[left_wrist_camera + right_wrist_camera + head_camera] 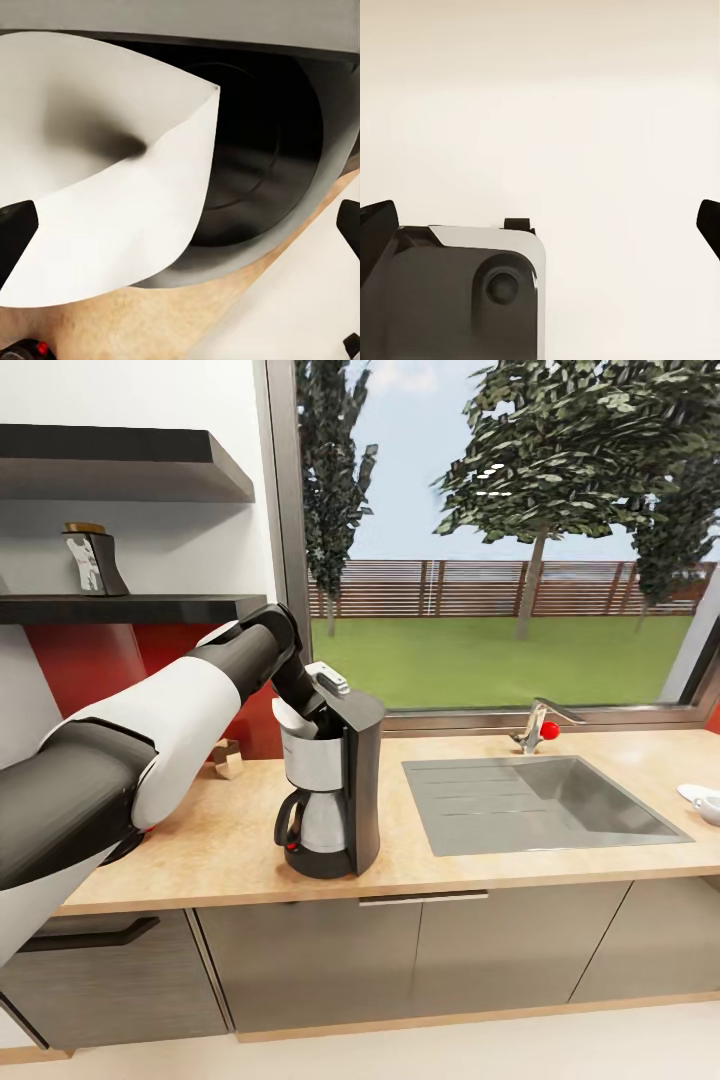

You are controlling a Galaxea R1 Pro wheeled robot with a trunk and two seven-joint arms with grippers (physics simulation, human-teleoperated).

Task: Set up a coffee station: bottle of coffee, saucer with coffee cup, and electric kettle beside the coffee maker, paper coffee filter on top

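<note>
On your far left, the bottle of coffee (93,563) stands on the lower kitchen shelf (150,607), its base partly hidden by the shelf edge. Your left arm (150,710) crosses the countertop (480,870) and a small wooden block (227,757) is in view just right of it. The left gripper (180,217) is above the coffee maker (328,790), fingers spread wide, nothing pinched between them; the paper coffee filter (112,187) sits loosely over the maker's dark basket, one edge curled up, and you cannot tell whether it is fully seated. Moving right: the sink (540,800), then the faucet (535,725). At the far right edge a white saucer (700,800) is cut off. Your right gripper (540,217) hangs open over pale floor, with part of the robot's body below it.
</note>
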